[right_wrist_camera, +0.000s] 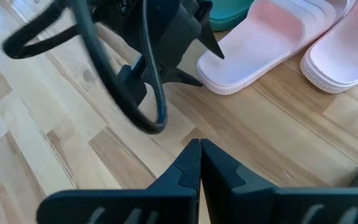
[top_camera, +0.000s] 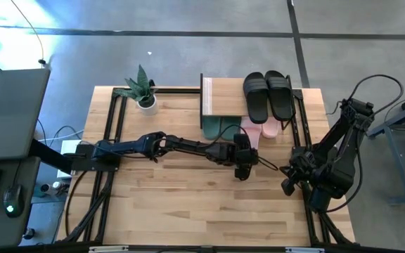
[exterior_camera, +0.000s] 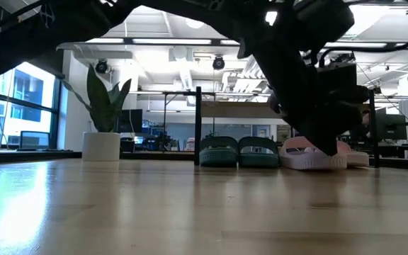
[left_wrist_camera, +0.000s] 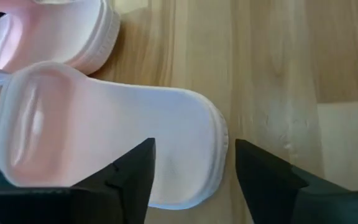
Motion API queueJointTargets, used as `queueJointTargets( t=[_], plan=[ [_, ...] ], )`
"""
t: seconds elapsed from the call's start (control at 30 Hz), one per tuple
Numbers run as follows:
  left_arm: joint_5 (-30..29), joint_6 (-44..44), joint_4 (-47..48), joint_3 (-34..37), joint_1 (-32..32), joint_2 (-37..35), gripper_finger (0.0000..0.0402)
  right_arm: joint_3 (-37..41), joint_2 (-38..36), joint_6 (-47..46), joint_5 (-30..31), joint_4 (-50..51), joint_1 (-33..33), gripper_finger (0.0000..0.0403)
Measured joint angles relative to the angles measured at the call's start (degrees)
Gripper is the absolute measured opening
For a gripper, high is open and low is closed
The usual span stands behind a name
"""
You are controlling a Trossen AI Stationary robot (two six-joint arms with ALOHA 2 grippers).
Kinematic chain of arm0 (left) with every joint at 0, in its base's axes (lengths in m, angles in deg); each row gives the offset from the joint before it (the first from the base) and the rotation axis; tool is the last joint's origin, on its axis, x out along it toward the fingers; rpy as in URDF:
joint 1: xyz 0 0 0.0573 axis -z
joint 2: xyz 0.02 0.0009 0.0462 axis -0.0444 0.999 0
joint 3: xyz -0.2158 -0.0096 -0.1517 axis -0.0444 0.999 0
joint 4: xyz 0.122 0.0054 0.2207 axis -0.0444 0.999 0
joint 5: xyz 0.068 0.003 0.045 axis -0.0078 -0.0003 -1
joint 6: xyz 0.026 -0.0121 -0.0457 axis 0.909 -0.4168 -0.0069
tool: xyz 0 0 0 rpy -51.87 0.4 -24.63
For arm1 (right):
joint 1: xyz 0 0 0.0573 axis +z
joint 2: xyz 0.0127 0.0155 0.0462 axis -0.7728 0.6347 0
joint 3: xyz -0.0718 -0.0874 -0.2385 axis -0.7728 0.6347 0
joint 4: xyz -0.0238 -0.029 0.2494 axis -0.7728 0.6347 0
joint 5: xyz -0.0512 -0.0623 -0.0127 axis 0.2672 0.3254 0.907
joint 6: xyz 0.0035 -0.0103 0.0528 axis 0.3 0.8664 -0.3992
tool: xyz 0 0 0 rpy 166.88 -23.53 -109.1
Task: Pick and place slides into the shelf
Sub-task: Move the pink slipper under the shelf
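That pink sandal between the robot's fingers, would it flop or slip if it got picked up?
The pink slide looks thick-soled and moulded, so probably holds its shape. Its smooth, glossy surface might slip between the left gripper's open fingers. It lies flat on the table, so it is unlikely to tip or roll.

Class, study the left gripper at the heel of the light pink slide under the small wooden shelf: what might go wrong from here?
1. The open left gripper straddles the heel of the light pink slide sandal; pulling back off-line might drag it out.
2. The neighbouring pink slide and teal-green slides sit close, so a sideways swing may knock them.
3. The small wooden-topped shelf could get bumped.
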Motion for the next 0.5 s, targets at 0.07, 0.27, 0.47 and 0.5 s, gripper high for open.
queueJointTargets(
  t=[0.07,0.27,0.47,0.5],
  plan=[
    [0.16,-0.72,1.13,0.0,0.22,-0.85,0.0213,-0.02,0.0,0.25,-0.01,0.02,-0.01,0.0],
    [3.92,-5.59,5.35,-0.04,2.08,-5.89,0.0226,0.0,-0.04,0.28,0.0,0.07,0.0,0.0],
    [18.72,-9.69,10.89,0.02,3.34,-14.59,0.0202,-0.01,-0.04,1.33,0.13,0.52,-0.16,0.0],
    [21.63,-10.26,10.36,-0.03,3.31,-15.98,0.0195,-0.02,-0.04,1.31,0.22,0.72,-0.24,0.0]
  ],
)
